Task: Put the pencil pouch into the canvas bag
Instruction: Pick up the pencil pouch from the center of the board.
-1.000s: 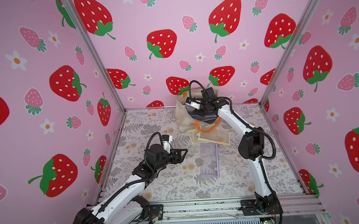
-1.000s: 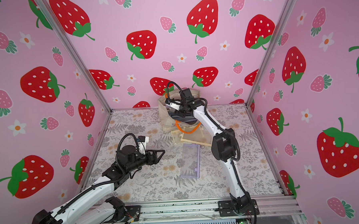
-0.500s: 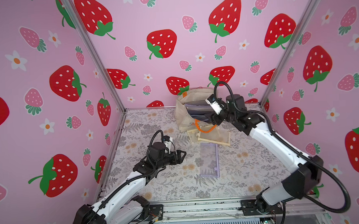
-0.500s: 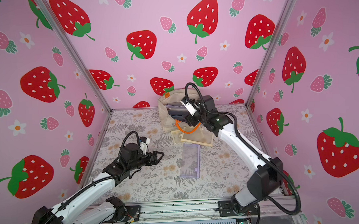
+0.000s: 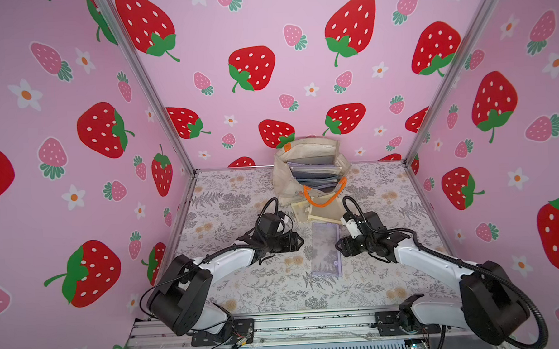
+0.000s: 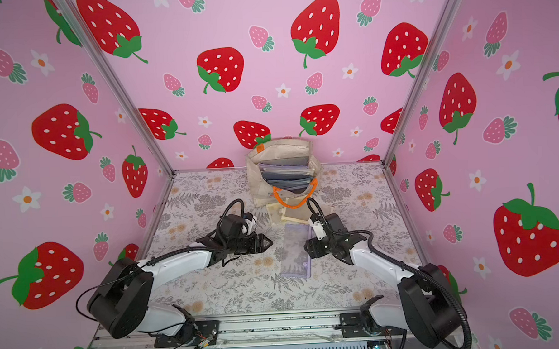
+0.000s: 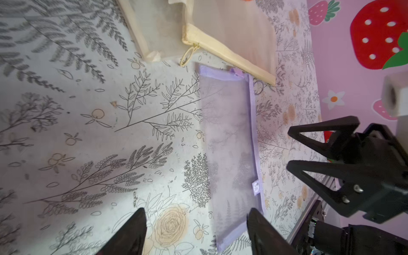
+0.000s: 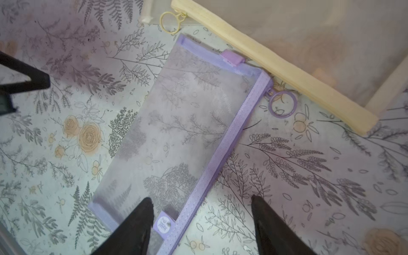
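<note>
The pencil pouch (image 5: pixel 325 249) (image 6: pixel 296 250) is a flat purple mesh pouch lying on the floral table, with nothing gripping it. My left gripper (image 5: pixel 299 241) (image 6: pixel 269 242) hovers open just left of it. In the left wrist view the gripper (image 7: pixel 196 214) has one finger over the pouch's (image 7: pixel 229 143) near corner. My right gripper (image 5: pixel 338 247) (image 6: pixel 307 250) is open at the pouch's right edge. In the right wrist view it (image 8: pixel 201 198) straddles the zipper edge of the pouch (image 8: pixel 187 132) near the label. The canvas bag (image 5: pixel 283 181) (image 6: pixel 257 186) stands open at the back, with several pouches inside.
Two cream mesh pouches (image 5: pixel 318 212) (image 6: pixel 289 213) lie between the bag and the purple pouch, touching its far end. An orange rope handle (image 5: pixel 324 201) hangs over them. Pink strawberry walls close in the table on three sides.
My right arm has swung from the bag's mouth down to the pouch's right edge. My left gripper has moved right, closer to the pouch, with its jaws slightly narrower.
</note>
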